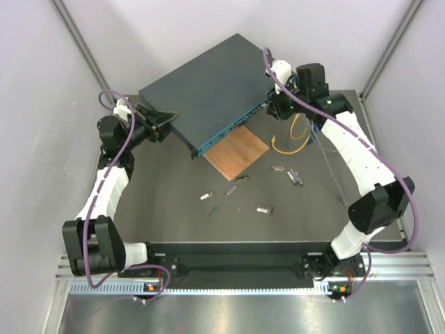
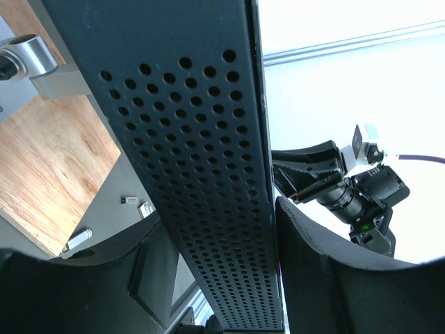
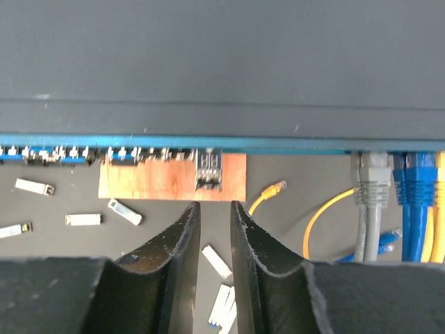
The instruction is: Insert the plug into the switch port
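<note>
The switch (image 1: 208, 87) is a dark blue-grey box held askew well above the table, its teal port face (image 3: 174, 142) turned toward the right arm. My left gripper (image 1: 163, 122) is shut on the switch's left end, and the perforated side wall (image 2: 195, 139) fills the space between its fingers (image 2: 306, 250). A small black plug (image 3: 208, 170) sticks out of a port in the teal row. My right gripper (image 3: 212, 205) hovers just short of that plug, its jaws a narrow gap apart with nothing between them.
A brown wooden square (image 1: 236, 153) lies under the switch's front edge. A grey cable (image 3: 368, 202) and blue cables (image 3: 417, 202) are plugged in at the right end of the port row. A loose yellow cable (image 1: 295, 136) curls nearby. Several small silver modules (image 1: 263, 207) are scattered on the mat.
</note>
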`<action>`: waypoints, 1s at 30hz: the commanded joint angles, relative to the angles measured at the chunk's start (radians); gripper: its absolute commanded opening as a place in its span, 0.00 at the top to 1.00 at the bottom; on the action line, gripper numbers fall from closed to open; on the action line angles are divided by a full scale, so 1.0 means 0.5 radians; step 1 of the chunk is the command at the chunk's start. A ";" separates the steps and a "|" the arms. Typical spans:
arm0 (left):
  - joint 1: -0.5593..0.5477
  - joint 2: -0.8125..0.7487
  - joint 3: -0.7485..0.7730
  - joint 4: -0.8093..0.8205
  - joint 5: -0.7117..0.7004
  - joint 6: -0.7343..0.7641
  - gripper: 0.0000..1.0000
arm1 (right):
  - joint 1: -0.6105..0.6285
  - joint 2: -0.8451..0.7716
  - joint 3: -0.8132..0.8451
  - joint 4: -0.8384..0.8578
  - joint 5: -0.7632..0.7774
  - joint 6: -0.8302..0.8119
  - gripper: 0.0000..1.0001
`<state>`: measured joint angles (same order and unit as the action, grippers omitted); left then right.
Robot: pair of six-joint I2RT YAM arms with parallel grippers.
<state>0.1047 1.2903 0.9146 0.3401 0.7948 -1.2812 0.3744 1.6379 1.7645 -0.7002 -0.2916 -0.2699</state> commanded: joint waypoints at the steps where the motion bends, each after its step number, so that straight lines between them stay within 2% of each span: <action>1: 0.002 0.003 0.005 0.121 -0.089 0.108 1.00 | -0.006 0.050 0.122 0.118 -0.027 0.083 0.78; 25: 0.005 0.015 0.002 0.117 -0.077 0.117 1.00 | 0.024 0.173 0.211 0.360 -0.058 0.218 0.86; 30: 0.005 0.021 0.002 0.111 -0.071 0.120 1.00 | 0.030 0.179 0.205 0.495 -0.037 0.279 0.92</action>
<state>0.1051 1.2907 0.9146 0.3405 0.7948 -1.2823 0.3779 1.7168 1.8137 -0.6548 -0.3004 -0.1688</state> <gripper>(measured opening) 0.576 0.089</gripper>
